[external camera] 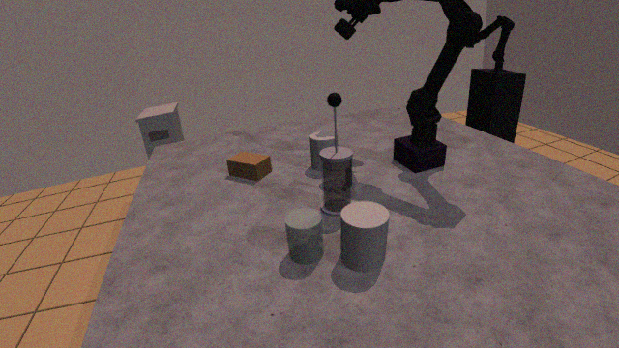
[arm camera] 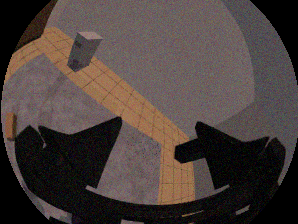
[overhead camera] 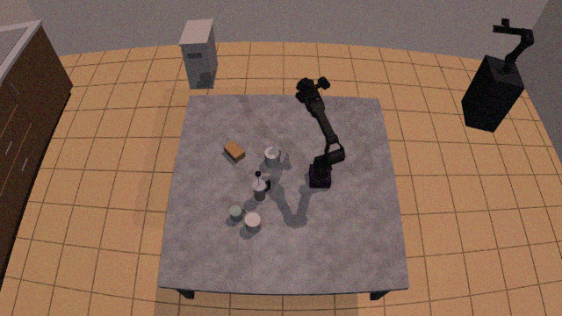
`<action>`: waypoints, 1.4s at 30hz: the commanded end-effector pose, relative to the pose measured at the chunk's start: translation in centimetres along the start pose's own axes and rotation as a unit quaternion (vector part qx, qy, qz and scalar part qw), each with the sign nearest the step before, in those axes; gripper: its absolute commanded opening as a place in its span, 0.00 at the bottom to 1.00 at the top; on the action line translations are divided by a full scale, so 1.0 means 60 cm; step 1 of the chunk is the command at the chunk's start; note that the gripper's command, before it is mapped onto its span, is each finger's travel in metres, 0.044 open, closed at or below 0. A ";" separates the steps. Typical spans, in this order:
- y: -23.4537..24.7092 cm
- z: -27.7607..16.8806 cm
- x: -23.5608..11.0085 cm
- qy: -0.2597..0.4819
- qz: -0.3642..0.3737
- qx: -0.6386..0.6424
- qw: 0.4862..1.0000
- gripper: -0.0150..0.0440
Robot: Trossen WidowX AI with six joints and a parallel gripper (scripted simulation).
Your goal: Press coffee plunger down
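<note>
The coffee press (overhead camera: 260, 194) (external camera: 337, 188) stands upright on the grey table (overhead camera: 351, 246) (external camera: 218, 300). Its thin rod rises well above the lid, with the black plunger knob (overhead camera: 258, 174) (external camera: 334, 100) at the top. Its black handle (overhead camera: 268, 184) points toward the arm's base side in the top view. My gripper (overhead camera: 303, 89) (arm camera: 160, 123) is open and empty. It is high up, over the table's back edge in the top view, far from the knob and touching nothing. The wrist view does not show the press.
A white cup (overhead camera: 272, 155) (external camera: 317, 152) stands behind the press. A green cup (overhead camera: 235, 211) (external camera: 305, 239) and a wider white one (overhead camera: 252, 220) (external camera: 364, 242) stand in front. An orange-brown block (overhead camera: 234, 150) (external camera: 249, 165) lies back left. Another arm's black pedestal (overhead camera: 492, 96) (external camera: 495, 101) stands beyond the table.
</note>
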State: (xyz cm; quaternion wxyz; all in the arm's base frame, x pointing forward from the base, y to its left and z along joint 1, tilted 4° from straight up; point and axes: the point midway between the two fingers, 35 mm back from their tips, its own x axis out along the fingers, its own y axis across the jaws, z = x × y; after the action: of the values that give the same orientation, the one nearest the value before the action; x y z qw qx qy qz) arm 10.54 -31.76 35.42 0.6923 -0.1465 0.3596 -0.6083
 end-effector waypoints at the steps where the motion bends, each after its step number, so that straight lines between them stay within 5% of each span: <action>1: 0.102 0.047 -0.054 -0.072 0.110 0.001 0.991 1.00; 14: 0.337 0.089 -0.327 -0.226 0.449 -0.017 0.864 1.00; 28: 0.394 -0.059 -0.656 -0.248 0.754 -0.104 0.599 1.00; 42: 0.457 -0.139 -0.638 -0.244 0.764 -0.107 0.588 1.00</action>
State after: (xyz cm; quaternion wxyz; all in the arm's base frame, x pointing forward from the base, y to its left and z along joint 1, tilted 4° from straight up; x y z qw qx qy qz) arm 25.23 12.28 25.36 0.9430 -0.0362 0.2223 0.2451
